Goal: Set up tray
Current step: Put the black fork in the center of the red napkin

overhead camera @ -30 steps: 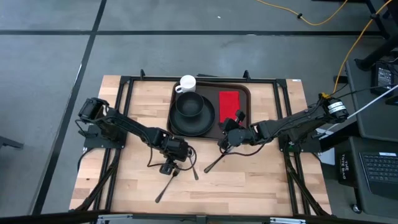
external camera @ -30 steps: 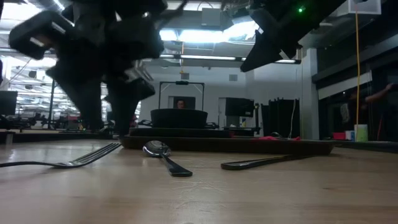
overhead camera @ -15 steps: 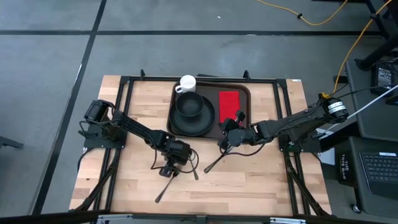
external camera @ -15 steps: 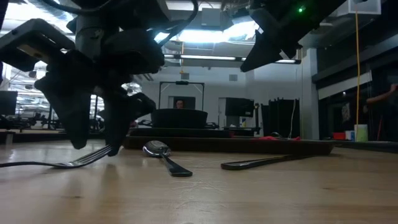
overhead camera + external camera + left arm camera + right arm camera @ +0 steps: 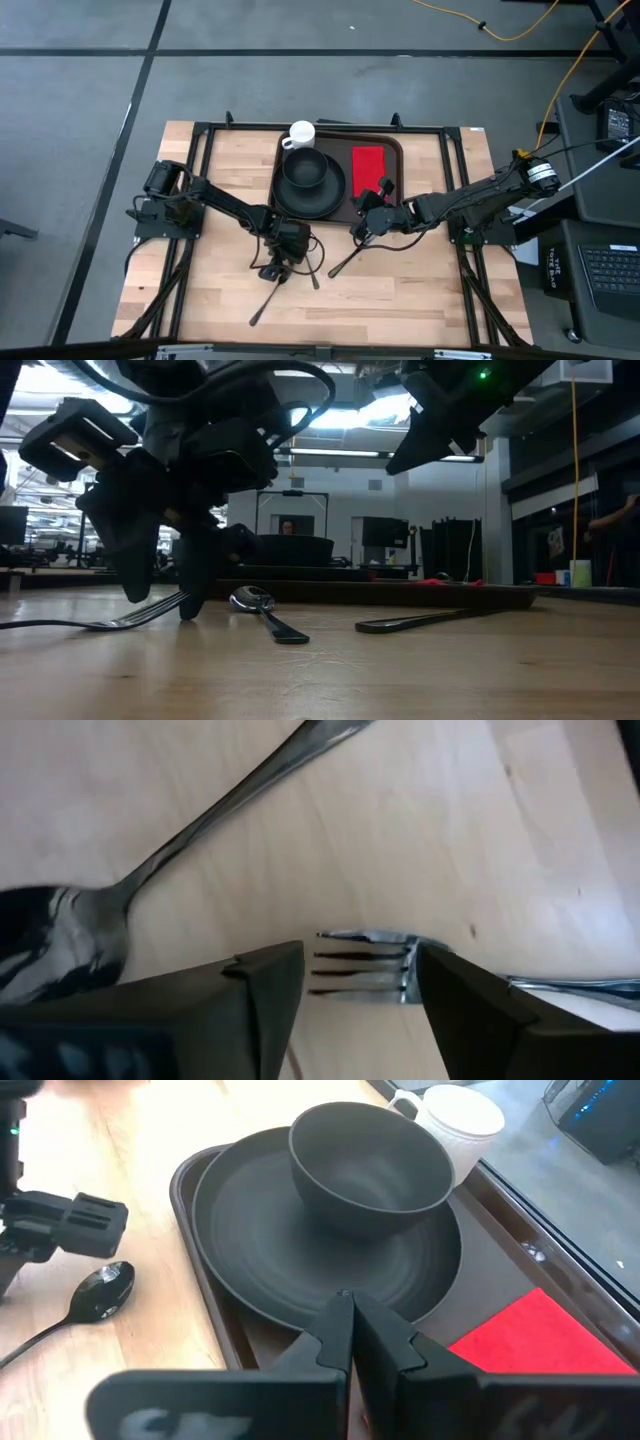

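The dark brown tray (image 5: 388, 205) lies at the table's far middle. It carries a black plate (image 5: 260, 1250) with a bowl (image 5: 365, 1165), a white mug (image 5: 301, 133) and a red napkin (image 5: 369, 165). A fork (image 5: 370, 938), a spoon (image 5: 262, 605) and a knife (image 5: 420, 621) lie on the wood in front of the tray. My left gripper (image 5: 160, 605) is open and low, with its fingers standing on either side of the fork's tines. My right gripper (image 5: 345, 1330) is shut and hangs over the tray's near edge with nothing in it.
The spoon's bowl (image 5: 60, 935) lies close beside my left gripper, on the tray's side. The knife (image 5: 346, 262) slants below my right gripper. Bare wood (image 5: 400, 300) stretches toward the table's near edge. A black frame (image 5: 200, 140) rims the tabletop.
My left gripper has come down toward the table, tipping more steeply and turning a little. Its open fingers now straddle the fork's tines. The fork, spoon and knife have stayed in place.
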Robot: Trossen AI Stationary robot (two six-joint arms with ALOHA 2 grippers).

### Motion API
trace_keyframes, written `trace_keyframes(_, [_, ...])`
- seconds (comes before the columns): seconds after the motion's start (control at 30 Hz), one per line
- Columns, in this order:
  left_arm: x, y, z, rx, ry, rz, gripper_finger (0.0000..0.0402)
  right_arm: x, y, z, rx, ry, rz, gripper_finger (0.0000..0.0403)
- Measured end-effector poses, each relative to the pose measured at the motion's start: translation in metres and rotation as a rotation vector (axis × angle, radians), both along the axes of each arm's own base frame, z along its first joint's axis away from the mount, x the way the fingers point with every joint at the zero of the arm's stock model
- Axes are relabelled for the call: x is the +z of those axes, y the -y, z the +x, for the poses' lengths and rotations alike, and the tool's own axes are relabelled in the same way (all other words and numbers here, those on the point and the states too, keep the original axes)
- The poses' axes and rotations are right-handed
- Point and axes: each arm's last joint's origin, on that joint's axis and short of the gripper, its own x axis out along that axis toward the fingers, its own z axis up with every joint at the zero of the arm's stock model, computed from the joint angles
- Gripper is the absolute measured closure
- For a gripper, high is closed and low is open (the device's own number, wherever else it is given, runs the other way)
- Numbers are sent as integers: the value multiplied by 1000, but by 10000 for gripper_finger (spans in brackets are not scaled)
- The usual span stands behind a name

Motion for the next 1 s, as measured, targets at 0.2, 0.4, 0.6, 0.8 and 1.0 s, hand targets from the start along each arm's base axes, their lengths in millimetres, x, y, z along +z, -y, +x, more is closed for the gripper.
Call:
trace_keyframes(0.2, [-1,-6,1,-8,-5,-36,222,0,0,0,0,0,0,389])
trace_keyframes(0.4, [-2,-6,1,-44,8,-29,236,0,0,0,0,0,0,389])
trace_keyframes(0.6, [-3,-6,-1,-57,4,-34,253,0,0,0,0,0,0,389])
trace_keyframes(0.8, [-3,-8,0,-91,29,-10,278,0,0,0,-1,0,0,389])
trace_keyframes(1.0, [-4,-10,0,-80,23,-10,320,0,0,0,-1,0,0,389])
